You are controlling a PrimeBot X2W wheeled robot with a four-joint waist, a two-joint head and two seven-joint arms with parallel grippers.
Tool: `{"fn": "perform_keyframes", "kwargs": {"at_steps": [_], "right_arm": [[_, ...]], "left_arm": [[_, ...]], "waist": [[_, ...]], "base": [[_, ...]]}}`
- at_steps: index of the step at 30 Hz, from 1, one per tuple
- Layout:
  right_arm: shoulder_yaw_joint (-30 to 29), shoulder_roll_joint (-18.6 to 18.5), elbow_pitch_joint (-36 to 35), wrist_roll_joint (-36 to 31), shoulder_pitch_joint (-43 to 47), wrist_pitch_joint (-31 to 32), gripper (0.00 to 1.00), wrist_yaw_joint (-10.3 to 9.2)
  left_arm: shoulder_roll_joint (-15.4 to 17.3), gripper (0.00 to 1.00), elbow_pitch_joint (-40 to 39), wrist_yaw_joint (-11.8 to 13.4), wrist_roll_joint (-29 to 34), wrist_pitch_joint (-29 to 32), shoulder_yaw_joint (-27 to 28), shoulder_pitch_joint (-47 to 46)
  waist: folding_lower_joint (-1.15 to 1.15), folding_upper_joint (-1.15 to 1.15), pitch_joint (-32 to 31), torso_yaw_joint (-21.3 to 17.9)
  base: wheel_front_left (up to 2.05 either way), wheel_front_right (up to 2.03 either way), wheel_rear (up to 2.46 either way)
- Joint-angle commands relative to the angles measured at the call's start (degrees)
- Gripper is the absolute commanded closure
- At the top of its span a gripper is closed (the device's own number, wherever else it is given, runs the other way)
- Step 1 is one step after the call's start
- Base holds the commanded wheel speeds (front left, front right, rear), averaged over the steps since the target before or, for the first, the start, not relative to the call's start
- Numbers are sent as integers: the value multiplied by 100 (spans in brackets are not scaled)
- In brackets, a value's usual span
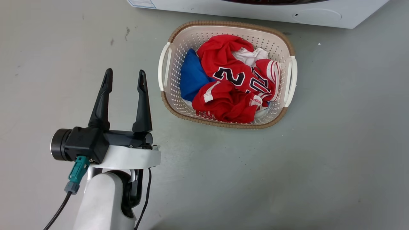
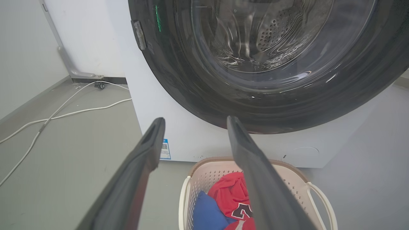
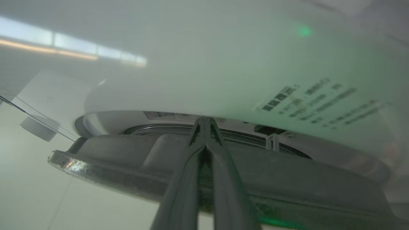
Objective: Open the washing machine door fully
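Now the basket [image 1: 191, 35], at 3 o'clock from the left pincer [image 1: 124, 75], holds a red jersey [image 1: 236, 86], a blue cloth [image 1: 191, 76] and a white one [image 1: 250, 56]. At 12 o'clock stands the washer [image 1: 255, 12]. The left pincer gapes apart below the door [image 2: 179, 80]. The right pincer [image 3: 204, 123], tips together, meets the door's rim.

The washing machine door [image 2: 191, 95] is rendered in glossy black around clear glass; the washing machine [image 2: 153, 108] is finished in smooth white. Soft red cloth [image 1: 230, 105] is held in a perforated cream plastic basket [image 1: 175, 102]. The grey floor [image 1: 287, 175] is matt.
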Motion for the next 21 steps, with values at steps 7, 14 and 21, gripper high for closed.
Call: {"fn": "perform_keyframes", "kwargs": {"at_steps": [7,14,21], "right_arm": [[462,22,125,-259,-90,407,100,-2],[688,18,34,-374,111,642,100,-2],[972,116,-204,-406,582,933,100,-1]], "left_arm": [[-7,0,26,64,-91,-15,-33,-105],[-8,0,124,69,-105,-15,-15,-92],[-7,0,185,39,-64,-15,59,52]], "waist": [[-1,0,55,66],[-1,0,-59,16],[-1,0,-348,-121]], "base": [[0,0,0],[0,0,0],[0,0,0]]}}
